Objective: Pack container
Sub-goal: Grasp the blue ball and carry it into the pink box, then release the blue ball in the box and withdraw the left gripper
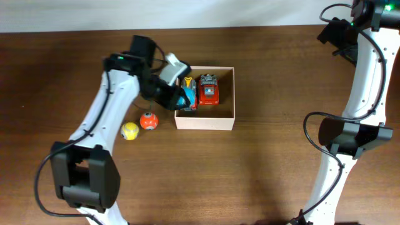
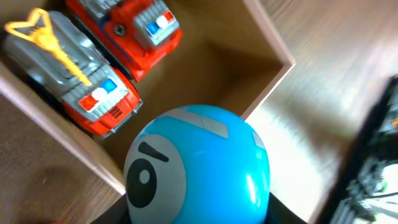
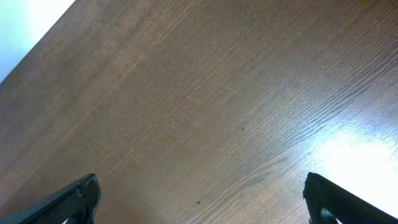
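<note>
**Holding a blue ball at the box's edge**

The left gripper (image 1: 179,95) is clamped around a blue ball toy (image 2: 198,167) (one painted eye faces the wrist camera) at the left wall of the container (image 1: 206,122), which sits mid-table. The left arm reaches in from the left, elbow bent.

Inside the box, a grey-and-orange fire truck (image 2: 74,78) with a yellow ladder lies beside a red fire truck (image 2: 127,28). An orange ball (image 1: 148,120) and a yellow ball (image 1: 130,130) rest on the table (image 1: 250,175) just left of the box.

The right gripper (image 3: 200,186) is spread wide and empty, well apart.
</note>
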